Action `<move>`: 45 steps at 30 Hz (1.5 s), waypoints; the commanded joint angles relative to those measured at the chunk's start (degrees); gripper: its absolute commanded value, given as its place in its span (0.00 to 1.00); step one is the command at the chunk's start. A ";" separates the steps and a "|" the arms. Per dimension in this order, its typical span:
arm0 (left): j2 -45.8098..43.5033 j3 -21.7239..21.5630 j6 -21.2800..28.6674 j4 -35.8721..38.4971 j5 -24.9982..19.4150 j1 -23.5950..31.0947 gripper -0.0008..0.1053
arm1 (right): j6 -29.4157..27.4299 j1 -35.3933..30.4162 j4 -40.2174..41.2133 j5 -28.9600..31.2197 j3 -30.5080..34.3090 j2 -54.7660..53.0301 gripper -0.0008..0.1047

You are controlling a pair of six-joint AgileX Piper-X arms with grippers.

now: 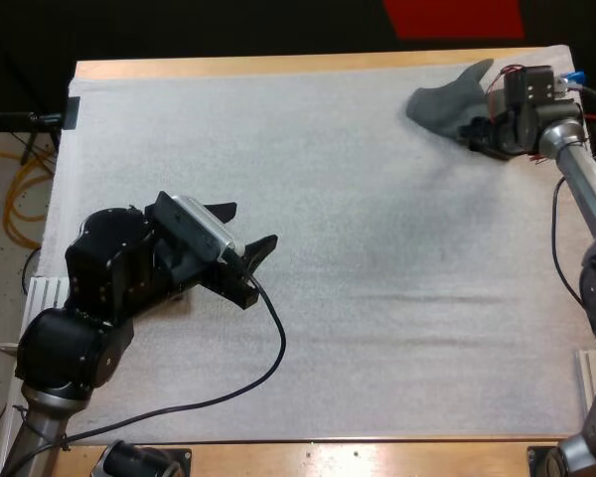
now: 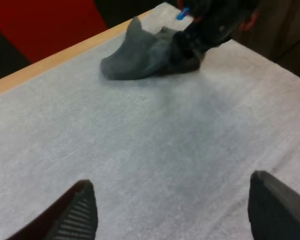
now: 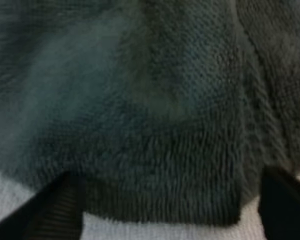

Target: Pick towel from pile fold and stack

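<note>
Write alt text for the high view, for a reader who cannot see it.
The right gripper is at a crumpled dark grey-green towel in the far right corner of the white mat. The left gripper, open, is over the mat's left side, far from the towel.

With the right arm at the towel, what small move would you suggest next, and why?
I would probably ease the right gripper a little further onto the towel and shut its fingers on the near edge. The fingers stand open on either side of that edge, with the towel lying crumpled at the far right corner of the mat, not yet gripped.
</note>
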 commanded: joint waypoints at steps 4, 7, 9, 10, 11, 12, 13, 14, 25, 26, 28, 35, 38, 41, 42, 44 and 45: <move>-0.05 -0.53 -0.65 -0.51 0.80 -0.27 0.60 | 3.02 -0.32 -0.77 0.63 -1.35 2.15 0.39; -0.05 -0.53 -0.65 -0.70 0.80 -0.27 0.60 | 3.04 -0.32 -0.60 0.63 -1.42 3.05 0.21; -0.05 -0.53 -0.65 -0.79 0.80 -0.27 0.60 | 3.04 -0.32 -0.41 0.63 -1.42 3.10 0.04; -0.05 -0.53 -0.65 -0.78 0.80 -0.27 0.60 | 3.04 -0.32 -0.27 0.33 -1.68 3.02 0.01; -0.05 -0.53 -0.65 -0.78 0.80 -0.27 0.60 | 2.95 -0.32 0.30 -0.29 -2.26 2.83 0.01; -0.05 -0.53 -0.65 -0.78 0.80 -0.27 0.60 | 2.81 -0.32 0.81 -0.71 -2.64 2.71 0.01; -0.05 -0.53 -0.65 -0.78 0.80 -0.27 0.60 | 2.41 -0.32 1.68 -0.80 -3.29 2.35 0.01; -0.05 -0.53 -0.65 -0.78 0.80 -0.27 0.60 | 1.67 -0.25 2.58 -0.81 -4.04 1.61 0.01; -0.05 -0.53 -0.65 -0.90 0.94 -0.27 0.60 | -6.86 -0.19 4.01 -5.58 -4.70 -20.64 0.01; -0.05 -0.53 -0.65 -0.92 0.94 -0.27 0.60 | -6.90 -0.19 4.09 -7.01 -4.70 -23.26 0.01; -0.05 -0.53 -0.65 -0.92 1.05 -0.27 0.60 | -6.39 -0.19 5.26 -9.68 -4.70 -27.31 0.01; -1.59 -0.53 -0.65 -0.16 1.68 -0.27 0.60 | -3.64 1.80 22.98 -22.41 -4.59 -37.25 0.01; -3.48 -0.53 -0.65 0.59 1.68 -0.27 0.60 | -5.92 5.39 32.08 -22.86 -4.59 -38.88 0.01; -5.54 -0.53 -0.65 2.23 1.68 -0.27 0.60 | -7.27 10.82 39.36 -22.86 -4.04 -39.35 0.01; -6.04 -0.53 -0.65 2.93 1.68 -0.27 0.60 | -7.41 12.11 40.95 -22.86 -3.80 -39.35 0.01; -7.25 -0.53 -0.65 5.16 1.68 -0.27 0.60 | -7.41 16.07 42.98 -22.86 -1.74 -39.35 0.01; -7.56 -0.53 -0.65 6.10 1.68 -0.27 0.60 | -7.41 17.73 43.16 -22.86 -0.63 -39.35 0.01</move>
